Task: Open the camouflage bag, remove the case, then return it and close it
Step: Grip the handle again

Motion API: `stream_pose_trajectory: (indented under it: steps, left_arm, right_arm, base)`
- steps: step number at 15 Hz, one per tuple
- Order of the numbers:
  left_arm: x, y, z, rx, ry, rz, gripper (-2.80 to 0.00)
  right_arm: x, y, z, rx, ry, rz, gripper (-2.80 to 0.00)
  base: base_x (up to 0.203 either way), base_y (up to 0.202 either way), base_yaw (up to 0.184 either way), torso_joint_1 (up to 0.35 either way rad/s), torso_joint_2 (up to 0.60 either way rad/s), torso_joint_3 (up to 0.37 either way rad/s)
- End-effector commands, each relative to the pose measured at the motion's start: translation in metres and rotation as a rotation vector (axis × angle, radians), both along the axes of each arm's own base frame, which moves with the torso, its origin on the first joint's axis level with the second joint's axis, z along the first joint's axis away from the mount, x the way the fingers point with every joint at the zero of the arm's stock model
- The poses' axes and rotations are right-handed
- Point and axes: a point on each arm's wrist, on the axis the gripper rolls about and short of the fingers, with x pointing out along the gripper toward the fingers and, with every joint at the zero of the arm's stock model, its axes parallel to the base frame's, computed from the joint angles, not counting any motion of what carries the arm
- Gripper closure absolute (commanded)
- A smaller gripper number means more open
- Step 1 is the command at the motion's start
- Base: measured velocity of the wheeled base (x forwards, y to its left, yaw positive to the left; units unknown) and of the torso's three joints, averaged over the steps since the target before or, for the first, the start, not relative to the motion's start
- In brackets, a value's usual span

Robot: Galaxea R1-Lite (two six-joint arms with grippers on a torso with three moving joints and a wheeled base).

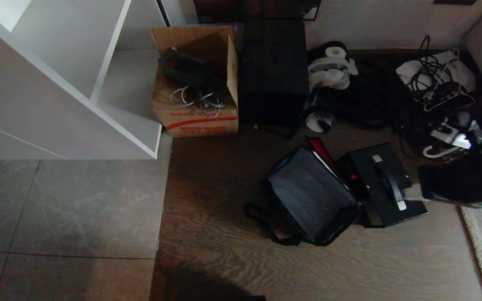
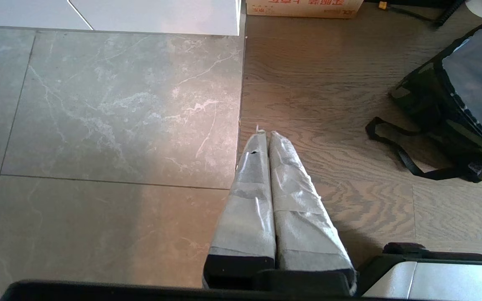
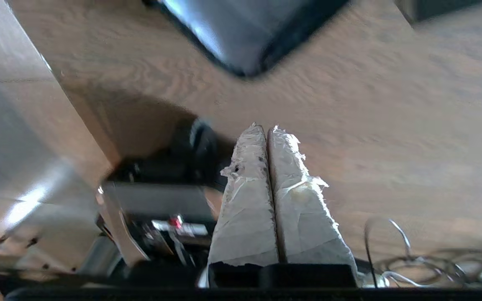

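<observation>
1 camouflage bag (image 1: 312,196), 1 black case (image 1: 385,184) beside; L tool (image 2: 265,136) & R tool (image 3: 265,128) pressed together, empty.

Cardboard box (image 1: 195,121), standing on the floor beside the white shelf unit (image 1: 57,79): red band and a line of red print along the lower front face in the head view, too small and dim to read. The same box (image 2: 303,7) in the left wrist view: a row of red characters along its lower edge, cut off by the frame and not legible. No other text, label, brand mark, number or sign can be read on anything else in view.
</observation>
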Motion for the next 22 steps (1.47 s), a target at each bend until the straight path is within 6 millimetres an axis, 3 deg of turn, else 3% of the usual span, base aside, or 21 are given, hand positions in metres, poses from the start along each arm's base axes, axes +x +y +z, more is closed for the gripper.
stream_pose_trajectory:
  steps: [1, 3, 4, 6, 10, 12, 15, 19, 22]
  left_arm:
    - [0.0, 0.0, 0.0, 0.0, 0.0, 0.0, 0.0]
    - [0.0, 0.0, 0.0, 0.0, 0.0, 0.0, 0.0]
    - [0.0, 0.0, 0.0, 0.0, 0.0, 0.0, 0.0]
    - [0.0, 0.0, 0.0, 0.0, 0.0, 0.0, 0.0]
    - [0.0, 0.0, 0.0, 0.0, 0.0, 0.0, 0.0]
    - [0.0, 0.0, 0.0, 0.0, 0.0, 0.0, 0.0]
    - [0.0, 0.0, 0.0, 0.0, 0.0, 0.0, 0.0]
    - [0.0, 0.0, 0.0, 0.0, 0.0, 0.0, 0.0]
    - [0.0, 0.0, 0.0, 0.0, -0.001, 0.0, 0.0]
  right_arm:
    - [0.083, 0.003, -0.047, 0.017, 0.136, 0.01, 0.0]
    - [0.117, -0.012, -0.064, 0.043, 0.131, 0.007, 0.0]
    - [0.13, -0.025, -0.068, 0.033, 0.085, 0.043, -2.8]
    - [0.148, -0.037, -0.081, -0.027, 0.023, 0.124, -2.8]
    - [0.177, -0.055, -0.095, -0.163, -0.029, 0.081, -2.8]
    - [0.184, -0.056, -0.096, -0.294, -0.064, -0.005, -2.8]
    - [0.191, -0.06, -0.096, -0.504, -0.12, 0.015, -2.8]
    - [0.21, -0.065, -0.121, -0.713, -0.163, -0.083, -2.8]
    - [0.219, -0.051, -0.146, -0.856, -0.157, -0.184, -2.8]
  base:
    - [0.0, 0.0, 0.0, 0.0, 0.0, 0.0]
    - [0.0, 0.0, 0.0, 0.0, 0.0, 0.0]
    - [0.0, 0.0, 0.0, 0.0, 0.0, 0.0]
    - [0.0, 0.0, 0.0, 0.0, 0.0, 0.0]
    - [0.0, 0.0, 0.0, 0.0, 0.0, 0.0]
    - [0.0, 0.0, 0.0, 0.0, 0.0, 0.0]
    - [0.0, 0.0, 0.0, 0.0, 0.0, 0.0]
    - [0.0, 0.0, 0.0, 0.0, 0.0, 0.0]
    - [0.0, 0.0, 0.0, 0.0, 0.0, 0.0]
